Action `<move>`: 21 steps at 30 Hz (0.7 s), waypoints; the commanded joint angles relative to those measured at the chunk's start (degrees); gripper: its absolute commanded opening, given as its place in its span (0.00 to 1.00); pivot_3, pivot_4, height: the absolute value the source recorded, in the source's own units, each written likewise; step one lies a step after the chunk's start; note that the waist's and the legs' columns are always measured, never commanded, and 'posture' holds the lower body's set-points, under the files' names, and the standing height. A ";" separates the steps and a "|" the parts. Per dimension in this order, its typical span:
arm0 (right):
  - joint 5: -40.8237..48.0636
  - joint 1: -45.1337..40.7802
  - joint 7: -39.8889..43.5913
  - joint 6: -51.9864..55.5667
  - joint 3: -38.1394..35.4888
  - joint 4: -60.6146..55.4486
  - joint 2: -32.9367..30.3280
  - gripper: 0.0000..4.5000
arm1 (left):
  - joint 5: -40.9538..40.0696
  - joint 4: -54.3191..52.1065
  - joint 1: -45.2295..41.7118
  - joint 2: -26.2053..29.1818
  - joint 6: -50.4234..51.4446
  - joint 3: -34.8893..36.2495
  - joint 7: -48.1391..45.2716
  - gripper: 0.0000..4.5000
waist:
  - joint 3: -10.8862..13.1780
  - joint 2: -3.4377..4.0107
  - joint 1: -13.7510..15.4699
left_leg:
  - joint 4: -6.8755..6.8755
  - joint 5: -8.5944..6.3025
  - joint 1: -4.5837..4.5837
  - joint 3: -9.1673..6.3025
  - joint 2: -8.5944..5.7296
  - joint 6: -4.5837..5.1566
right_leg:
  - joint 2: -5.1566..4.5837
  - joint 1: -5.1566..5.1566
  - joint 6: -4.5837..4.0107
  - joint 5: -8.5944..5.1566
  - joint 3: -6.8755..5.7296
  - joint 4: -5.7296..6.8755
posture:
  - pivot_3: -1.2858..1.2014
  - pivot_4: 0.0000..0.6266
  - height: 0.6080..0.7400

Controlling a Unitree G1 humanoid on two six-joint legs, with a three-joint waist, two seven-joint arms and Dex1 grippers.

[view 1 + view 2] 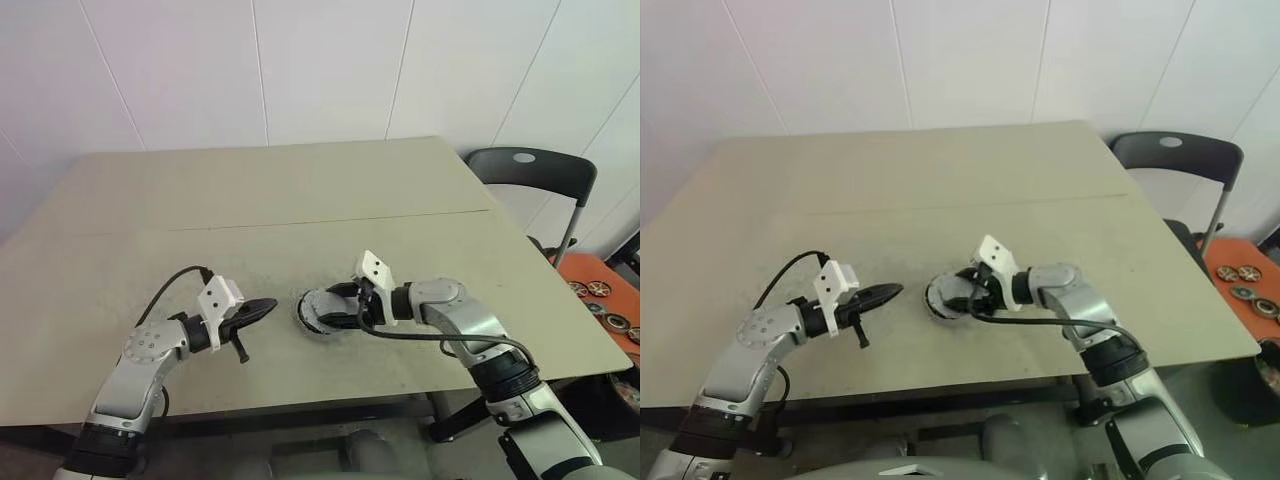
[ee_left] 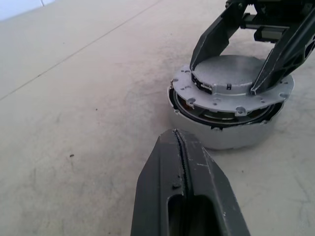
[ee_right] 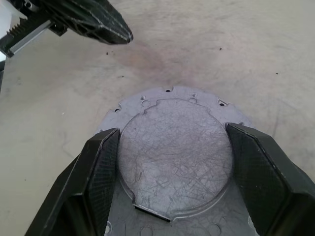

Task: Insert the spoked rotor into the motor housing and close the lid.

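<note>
The motor housing (image 2: 221,135), a squat silver puck, stands on the table near the front middle. The lid (image 3: 174,152), a pale-grey disc with a notched rim and a raised round hub, lies on top of the housing, slightly tilted. My right gripper (image 3: 173,132) reaches in from the right, its two fingers pressed against either side of the lid's hub. My left gripper (image 1: 268,305) is shut and empty, pointing at the housing from a short way to its left. The spoked rotor is hidden.
The beige table (image 1: 300,200) stretches away behind the housing. A dark chair (image 1: 530,170) stands past the table's right corner. An orange surface (image 1: 590,275) holding several small wheel-like parts lies to the right of the table.
</note>
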 commanded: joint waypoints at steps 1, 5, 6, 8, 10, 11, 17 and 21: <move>-0.77 -0.82 -1.35 -0.10 -0.14 -1.42 0.43 0.68 | 0.10 -0.66 -0.64 -0.05 -1.51 0.38 0.00 0.00 | 0.00 0.00 -0.01 | -0.01 0.00 -0.03 0.00 0.00 0.00 | 0.00 -0.04 0.01 0.00 0.00 0.00 | 0.52 0.00 1.00; -3.80 -1.35 -3.09 -0.97 1.52 -0.71 0.34 0.68 | 0.26 -0.59 -0.55 -0.06 -1.73 0.24 0.03 0.00 | 0.00 0.00 0.01 | -0.04 0.00 -0.02 0.00 0.00 0.00 | 0.00 -0.05 0.01 0.01 0.00 0.00 | 0.52 0.00 1.00; -5.20 -1.53 -3.64 -1.41 2.22 -0.37 0.11 0.68 | 0.25 -0.64 -0.51 -0.07 -1.72 0.23 0.03 0.00 | 0.00 0.00 -0.03 | -0.03 0.00 -0.01 0.00 0.00 0.00 | 0.00 -0.03 0.01 0.00 0.00 0.00 | 0.52 0.00 1.00; -7.72 -1.72 -4.26 -2.86 3.67 0.40 -0.36 0.68 | 0.28 -0.60 -0.48 -0.10 -1.72 0.22 0.04 0.00 | 0.00 -0.01 -0.14 | 0.01 0.00 0.04 0.00 0.00 0.00 | 0.00 0.01 -0.01 0.00 0.00 0.00 | 0.52 0.00 1.00; -9.29 -1.70 -5.07 -4.28 4.37 1.28 -0.16 0.68 | 0.58 -0.31 -0.48 -0.11 -1.83 0.12 0.12 0.00 | 0.00 -0.01 -0.20 | 0.03 0.00 0.12 0.00 0.00 0.00 | 0.00 0.08 -0.03 -0.01 0.00 0.01 | 0.52 0.00 1.00; -10.20 -1.48 -5.45 -4.98 4.88 1.46 -0.21 0.68 | 0.61 -0.40 -0.38 -0.09 -1.79 0.13 0.17 0.00 | -0.01 -0.01 -0.21 | 0.04 0.00 0.16 0.00 0.00 0.00 | 0.00 0.11 -0.03 -0.01 0.00 0.02 | 0.52 0.00 1.00; -8.47 -0.58 -6.07 -2.31 4.00 0.79 1.61 0.68 | 0.66 -0.64 0.04 -0.10 -1.63 0.28 0.35 0.00 | -0.02 -0.04 -0.37 | 0.02 0.00 0.42 0.00 0.00 -0.01 | 0.00 0.22 -0.08 0.00 0.01 0.06 | 0.52 0.00 1.00; -2.71 -0.53 -4.76 5.10 0.66 -0.33 3.94 0.68 | 0.76 -0.56 0.03 -0.29 -1.67 0.25 0.38 0.00 | -0.02 -0.04 -0.39 | -0.04 0.01 0.47 0.00 0.01 -0.01 | 0.02 0.21 -0.08 0.01 0.02 0.11 | 0.52 0.00 1.00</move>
